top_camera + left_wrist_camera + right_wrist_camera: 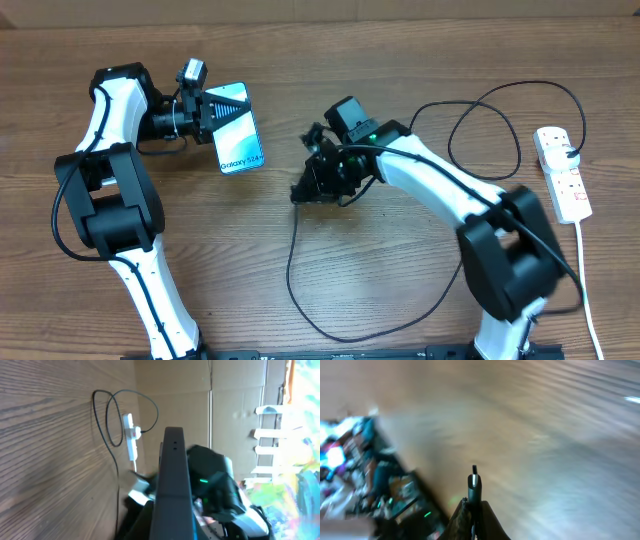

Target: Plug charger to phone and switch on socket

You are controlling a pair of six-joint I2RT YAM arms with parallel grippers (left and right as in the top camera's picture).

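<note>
The left gripper clenched the phone, the right gripper pinched the charger tip, and a skewed tip could scrape instead of seating.

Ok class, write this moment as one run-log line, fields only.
left fingers: shut on phone | right fingers: shut on charger plug | plug-in: not yet, apart | socket: untouched

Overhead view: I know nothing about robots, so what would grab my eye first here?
Probably the phone, its blue-teal screen bright against the wooden table, gripped at upper left by the left hand. Next, the right hand mid-table, pinching the tip of the charger, whose thin black cable loops across to the white socket at the right edge.
</note>
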